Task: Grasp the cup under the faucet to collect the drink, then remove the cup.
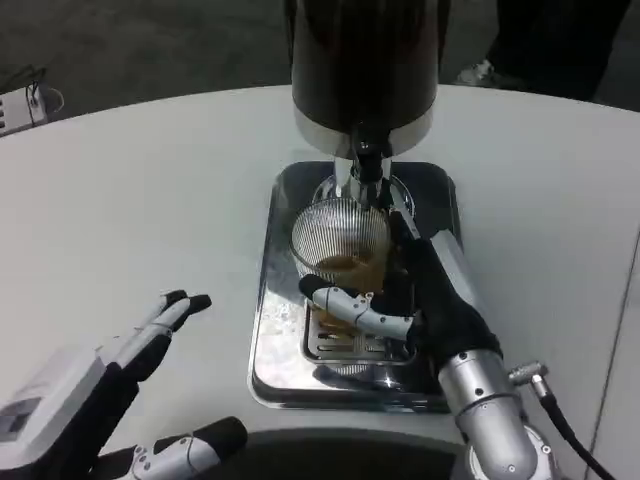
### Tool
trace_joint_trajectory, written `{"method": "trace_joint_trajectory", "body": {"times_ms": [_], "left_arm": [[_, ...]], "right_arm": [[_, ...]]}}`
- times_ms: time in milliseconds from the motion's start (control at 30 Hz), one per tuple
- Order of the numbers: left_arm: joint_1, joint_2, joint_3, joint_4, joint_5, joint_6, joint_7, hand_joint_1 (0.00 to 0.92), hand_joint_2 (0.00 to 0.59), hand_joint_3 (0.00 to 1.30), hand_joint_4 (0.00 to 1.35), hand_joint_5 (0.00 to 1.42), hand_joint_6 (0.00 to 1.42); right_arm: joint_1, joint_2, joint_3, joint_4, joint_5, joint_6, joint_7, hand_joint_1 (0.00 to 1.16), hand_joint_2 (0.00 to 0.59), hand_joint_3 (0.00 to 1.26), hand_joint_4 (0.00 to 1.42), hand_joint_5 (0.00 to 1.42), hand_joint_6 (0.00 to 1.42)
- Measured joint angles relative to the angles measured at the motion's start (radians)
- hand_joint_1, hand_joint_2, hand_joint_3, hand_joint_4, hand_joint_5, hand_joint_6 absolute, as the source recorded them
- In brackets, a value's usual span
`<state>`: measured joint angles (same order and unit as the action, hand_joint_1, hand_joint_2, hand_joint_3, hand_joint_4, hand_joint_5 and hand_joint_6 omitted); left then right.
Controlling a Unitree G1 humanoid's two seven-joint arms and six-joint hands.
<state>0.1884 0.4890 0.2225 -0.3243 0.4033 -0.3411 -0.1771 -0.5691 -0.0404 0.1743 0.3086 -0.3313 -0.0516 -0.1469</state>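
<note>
A clear ribbed cup with amber drink in its bottom stands on the drip grate of a shiny steel tray, right under the black faucet of a dark drink dispenser. My right hand is open around the cup from the right side, thumb across the near side and the other fingers behind it. My left hand hovers over the table at the lower left, palm open, fingers apart, holding nothing.
The white table spreads wide to the left and right of the tray. A small white device lies at the far left edge. A person's shoe stands beyond the table at the back right.
</note>
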Motion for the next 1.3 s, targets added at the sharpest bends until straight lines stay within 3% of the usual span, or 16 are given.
{"method": "trace_joint_trajectory", "body": {"times_ms": [167, 267, 967, 1067, 1300], "left_arm": [[0.0, 0.009, -0.003, 0.001, -0.002, 0.005, -0.005, 0.0, 0.1, 0.13, 0.01, 0.09, 0.21], [-0.001, 0.017, -0.006, 0.008, -0.003, 0.006, -0.011, 0.0, 0.1, 0.13, 0.01, 0.09, 0.21], [-0.03, 0.038, -0.027, 0.068, -0.034, 0.026, -0.034, 0.0, 0.099, 0.28, 0.12, 0.17, 0.25], [-0.032, 0.041, -0.03, 0.074, -0.042, 0.026, -0.034, 0.0, 0.099, 0.3, 0.13, 0.18, 0.26], [-0.045, 0.047, -0.032, 0.094, -0.047, 0.026, -0.034, 0.0, 0.101, 0.31, 0.15, 0.19, 0.26]], "right_arm": [[-0.001, 0.021, 0.009, 0.005, -0.029, 0.004, -0.048, 0.79, 0.214, 0.0, 0.0, 0.11, 0.07], [-0.002, 0.036, 0.019, 0.005, -0.058, 0.018, -0.086, 0.8, 0.218, 0.0, 0.09, 0.19, 0.12], [-0.002, 0.108, 0.046, 0.043, -0.138, 0.028, -0.271, 0.85, 0.267, 0.41, 0.49, 0.56, 0.4], [-0.002, 0.114, 0.048, 0.054, -0.144, 0.019, -0.295, 0.85, 0.279, 0.48, 0.57, 0.64, 0.49], [-0.003, 0.126, 0.046, 0.086, -0.153, -0.004, -0.363, 0.87, 0.292, 0.71, 0.9, 1.05, 1.04]]}}
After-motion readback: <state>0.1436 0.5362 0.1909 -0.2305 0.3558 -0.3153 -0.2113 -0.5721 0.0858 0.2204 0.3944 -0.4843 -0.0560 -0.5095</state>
